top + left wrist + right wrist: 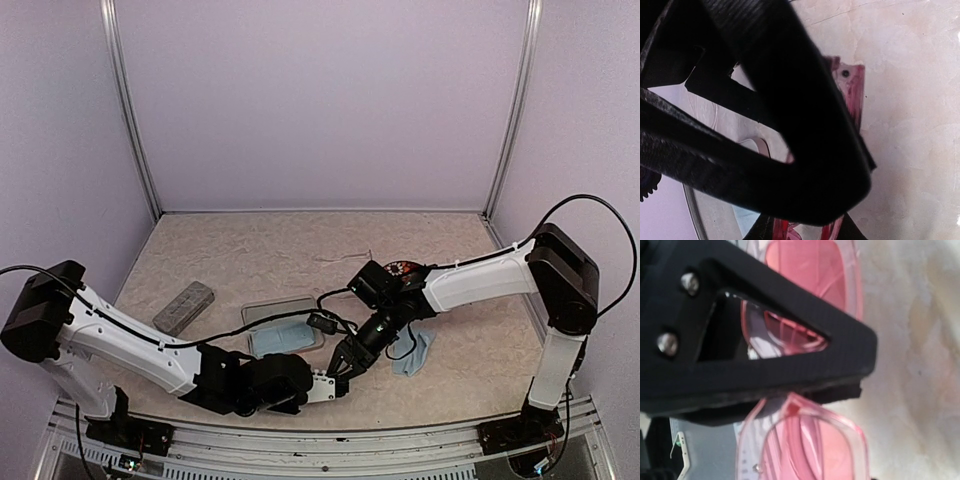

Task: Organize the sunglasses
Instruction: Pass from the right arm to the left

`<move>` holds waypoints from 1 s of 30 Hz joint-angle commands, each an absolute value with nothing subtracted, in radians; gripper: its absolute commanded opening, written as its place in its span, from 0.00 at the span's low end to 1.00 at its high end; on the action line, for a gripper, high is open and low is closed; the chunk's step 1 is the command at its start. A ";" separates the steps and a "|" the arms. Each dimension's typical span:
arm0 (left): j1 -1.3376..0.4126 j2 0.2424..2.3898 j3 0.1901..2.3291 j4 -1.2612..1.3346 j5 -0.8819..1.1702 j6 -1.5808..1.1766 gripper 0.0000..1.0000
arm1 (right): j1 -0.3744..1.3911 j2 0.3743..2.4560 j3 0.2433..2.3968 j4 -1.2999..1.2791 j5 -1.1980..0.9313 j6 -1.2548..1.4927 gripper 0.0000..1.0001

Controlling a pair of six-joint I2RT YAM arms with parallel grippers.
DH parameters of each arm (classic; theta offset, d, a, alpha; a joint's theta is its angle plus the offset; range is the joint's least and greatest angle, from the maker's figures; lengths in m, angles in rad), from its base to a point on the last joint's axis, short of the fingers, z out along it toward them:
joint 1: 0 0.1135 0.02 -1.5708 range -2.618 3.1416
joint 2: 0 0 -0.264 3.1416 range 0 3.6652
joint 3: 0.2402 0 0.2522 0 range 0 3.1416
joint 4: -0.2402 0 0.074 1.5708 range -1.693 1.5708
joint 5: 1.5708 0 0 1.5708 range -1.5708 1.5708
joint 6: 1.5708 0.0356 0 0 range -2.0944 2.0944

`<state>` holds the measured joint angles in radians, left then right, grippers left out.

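The red-pink sunglasses (812,442) fill the right wrist view. A black finger (790,365) of my right gripper (353,357) lies across their bridge, clamped on it between the two lenses. In the left wrist view part of the red frame (852,87) shows behind broad black fingers (805,150). From above, my left gripper (337,376) meets the right one just in front of the open case, and the sunglasses are hidden between them. How the left jaws stand does not show. What looks like a thin pale second pair (347,258) lies farther back.
An open case (262,312) holding a light-blue cloth (280,340) sits left of the grippers. A closed grey case (184,306) lies at the left. Another light-blue cloth (413,352) is crumpled to the right, under the right arm. Walls enclose the table.
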<state>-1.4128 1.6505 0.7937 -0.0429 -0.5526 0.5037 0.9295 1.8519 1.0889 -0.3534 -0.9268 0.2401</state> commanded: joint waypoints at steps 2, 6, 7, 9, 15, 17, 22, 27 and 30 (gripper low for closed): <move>-1.413 1.655 0.811 -0.030 -0.604 0.476 0.29 | 0.936 1.861 1.120 -0.346 -0.950 0.228 0.22; -1.408 1.656 0.805 -0.027 -0.610 0.461 0.27 | 0.936 1.857 1.112 -0.335 -0.952 0.227 0.32; -1.408 1.657 0.805 -0.029 -0.613 0.456 0.26 | 0.936 1.852 1.106 -0.330 -0.952 0.228 0.36; -1.409 1.658 0.801 -0.029 -0.615 0.446 0.26 | 0.936 1.845 1.095 -0.324 -0.951 0.229 0.45; -1.413 1.649 0.766 0.001 -0.624 0.411 0.25 | 0.923 1.816 1.060 -0.284 -0.937 0.250 0.65; -1.413 1.639 0.751 0.014 -0.628 0.398 0.25 | 0.918 1.807 1.044 -0.266 -0.941 0.265 0.68; -1.411 1.599 0.706 0.045 -0.632 0.381 0.25 | 0.892 1.775 1.001 -0.189 -0.963 0.315 0.74; -1.380 1.556 0.684 0.056 -0.689 0.351 0.26 | 0.845 1.729 0.956 -0.130 -0.959 0.358 0.75; -1.338 1.563 0.706 0.043 -0.728 0.339 0.26 | 0.809 1.691 0.906 -0.092 -0.954 0.384 0.75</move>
